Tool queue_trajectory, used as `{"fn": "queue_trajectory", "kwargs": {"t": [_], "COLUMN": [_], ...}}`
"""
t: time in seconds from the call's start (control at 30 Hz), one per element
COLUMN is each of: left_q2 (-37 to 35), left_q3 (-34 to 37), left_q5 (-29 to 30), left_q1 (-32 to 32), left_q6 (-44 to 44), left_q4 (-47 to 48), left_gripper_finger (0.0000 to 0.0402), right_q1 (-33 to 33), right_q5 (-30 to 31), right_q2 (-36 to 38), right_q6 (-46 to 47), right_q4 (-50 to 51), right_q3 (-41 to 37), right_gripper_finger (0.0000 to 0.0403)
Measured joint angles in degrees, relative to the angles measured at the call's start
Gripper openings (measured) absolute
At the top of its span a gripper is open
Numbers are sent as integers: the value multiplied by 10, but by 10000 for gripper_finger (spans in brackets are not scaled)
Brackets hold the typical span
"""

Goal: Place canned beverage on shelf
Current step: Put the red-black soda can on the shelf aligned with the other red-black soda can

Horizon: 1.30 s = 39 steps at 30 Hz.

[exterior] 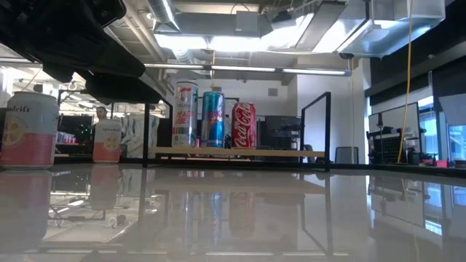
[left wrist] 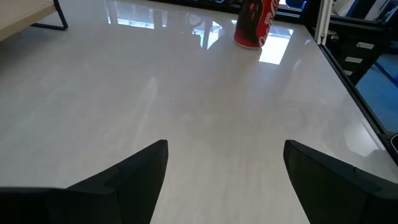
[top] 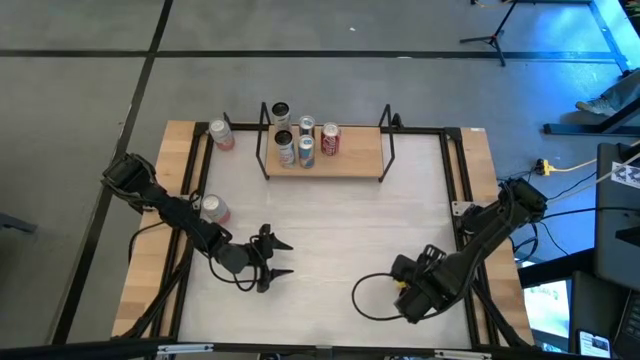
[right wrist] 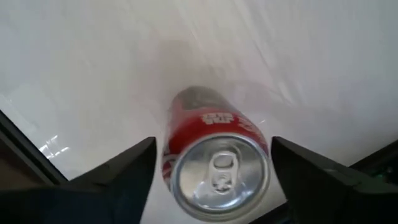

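A red can [right wrist: 214, 158] stands upright on the white table, its silver top facing my right gripper [right wrist: 212, 144]. That gripper points straight down over the can, open, one finger on either side with a gap to the can. In the high view my right gripper [top: 408, 290] hides this can near the table's right front. In the left wrist view the red can [left wrist: 255, 23] shows farther off. My left gripper [top: 280, 258] hovers open over bare table at the left front. The shelf [top: 355, 160], a wooden board on a black wire frame, stands at the far middle and holds several cans [exterior: 212, 118].
Two pink cans [top: 222, 135] [top: 215, 208] stand on the white table along its left side. The right half of the shelf board [exterior: 277, 153] is bare. A black metal frame [top: 455, 170] runs around the table. Cables loop near the right arm [top: 365, 300].
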<state>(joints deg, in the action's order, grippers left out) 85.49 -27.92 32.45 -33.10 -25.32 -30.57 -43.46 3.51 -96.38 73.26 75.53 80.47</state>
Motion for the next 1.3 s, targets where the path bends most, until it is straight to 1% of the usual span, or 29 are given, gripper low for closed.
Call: {"fn": "queue_trajectory", "kwargs": {"t": [0.1,0.23,0.3,0.37,0.57,0.77,0.93,1.03,1.17,1.2,1.3], "left_q2": [0,0,0,0,0,0,0,0,0,0,0], "left_q3": [0,0,0,0,0,0,0,0,0,0,0], "left_q5": [0,0,0,0,-3,-3,-3,-2,-2,-2,-2], "left_q1": [0,0,0,0,-1,-1,-1,-1,-1,-1,-1], "left_q6": [0,0,0,0,0,0,0,0,0,0,0], "left_q4": [0,0,0,0,0,0,0,0,0,0,0], "left_gripper_finger": [310,310,310,310,310,310,310,310,310,310,310], "right_q1": [0,-1,-3,-8,-17,-16,-15,-15,-15,-15,-15], "right_q5": [0,-4,-6,-10,-31,-45,-46,-46,-46,-46,-40], "right_q2": [0,0,0,0,1,1,0,1,1,1,0], "right_q6": [2,16,17,16,25,-6,-33,-48,-70,-76,-88], "right_q4": [17,26,22,19,16,-53,-70,-75,-84,-86,-79], "right_q3": [0,0,0,0,-19,-70,-94,-94,-91,-90,-81], "right_gripper_finger": [348,386,396,397,383,380,378,355,294,288,288]}}
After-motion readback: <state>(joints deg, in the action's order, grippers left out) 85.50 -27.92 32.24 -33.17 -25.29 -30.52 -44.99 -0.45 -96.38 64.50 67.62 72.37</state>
